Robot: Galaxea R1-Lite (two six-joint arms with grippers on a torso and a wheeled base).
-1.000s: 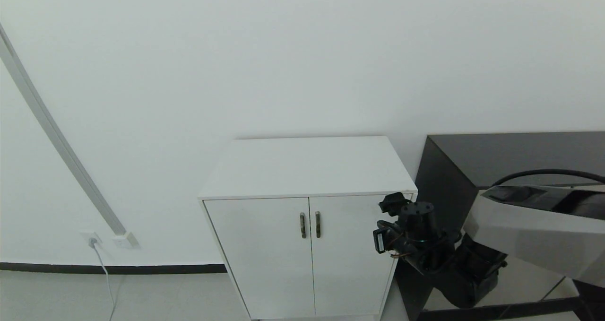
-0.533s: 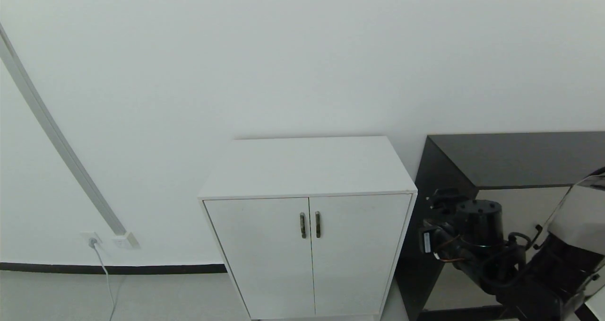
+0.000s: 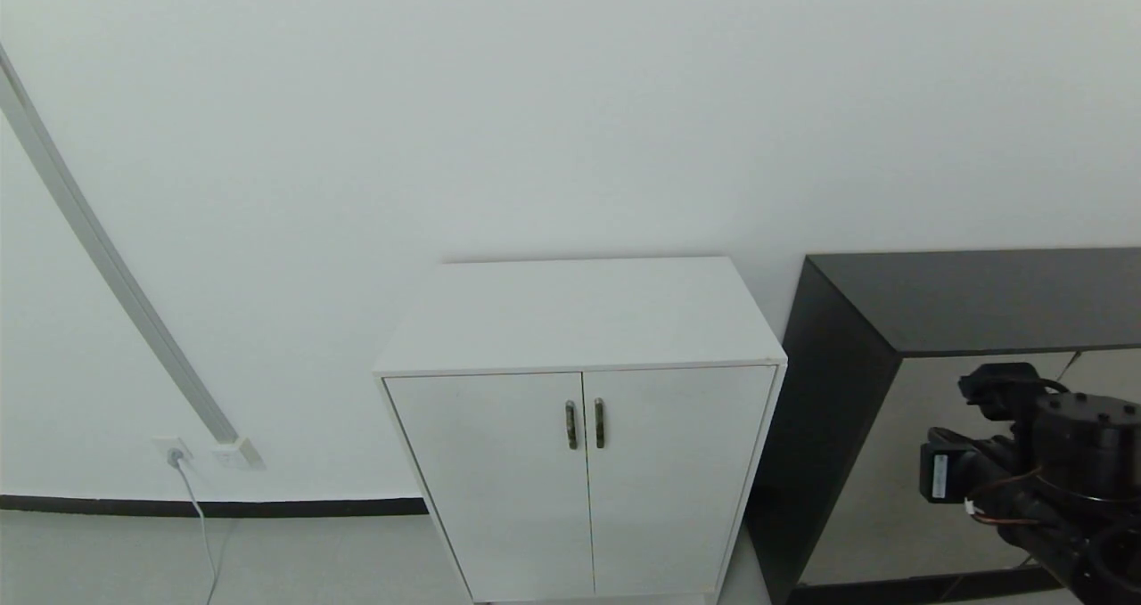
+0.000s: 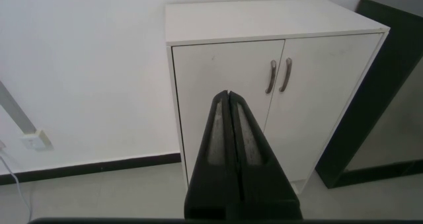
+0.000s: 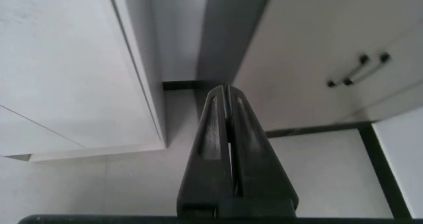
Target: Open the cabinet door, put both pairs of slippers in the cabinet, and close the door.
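My right pincer point(image 5: 228, 90) has swung off the front of the white two-door cabinet point(image 3: 579, 320) toward the black glossy cabinet point(image 3: 838, 391) beside it, and since it and my left pincer point(image 4: 228, 98) are both pressed together and empty while the doors point(image 3: 664, 471) sit shut, I judge closing finished.

1 white cabinet point(image 3: 579, 315) counted, 2 doors point(image 3: 499, 480) seen on it, 2 handles point(image 3: 570, 424) fitted, 1 black cabinet point(image 3: 963, 298), 1 wall socket point(image 3: 171, 451), 1 cable point(image 3: 203, 525), 1 wall conduit point(image 3: 107, 257), 1 left gripper point(image 4: 228, 95), 1 right gripper point(image 5: 228, 88).
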